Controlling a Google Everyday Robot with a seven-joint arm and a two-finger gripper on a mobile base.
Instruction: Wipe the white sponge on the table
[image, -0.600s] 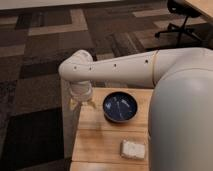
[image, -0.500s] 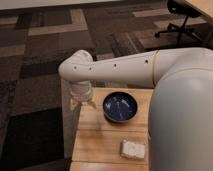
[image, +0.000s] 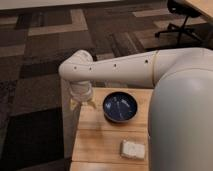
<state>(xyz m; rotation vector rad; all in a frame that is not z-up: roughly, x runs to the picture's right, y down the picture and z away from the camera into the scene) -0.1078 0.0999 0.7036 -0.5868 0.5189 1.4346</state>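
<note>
One bench (image: 100, 142) in the lower middle carries one white sponge (image: 133, 149) and one blue bowl (image: 120, 107). One arm (image: 125, 72) ends in one claw (image: 83, 104), left of centre. One office chair (image: 182, 20) stands upper right.

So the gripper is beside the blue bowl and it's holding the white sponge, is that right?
Not quite. The camera view shows the gripper beside the blue bowl, but open and empty; the white sponge lies on the table, nearer the camera than the bowl, untouched.
</note>
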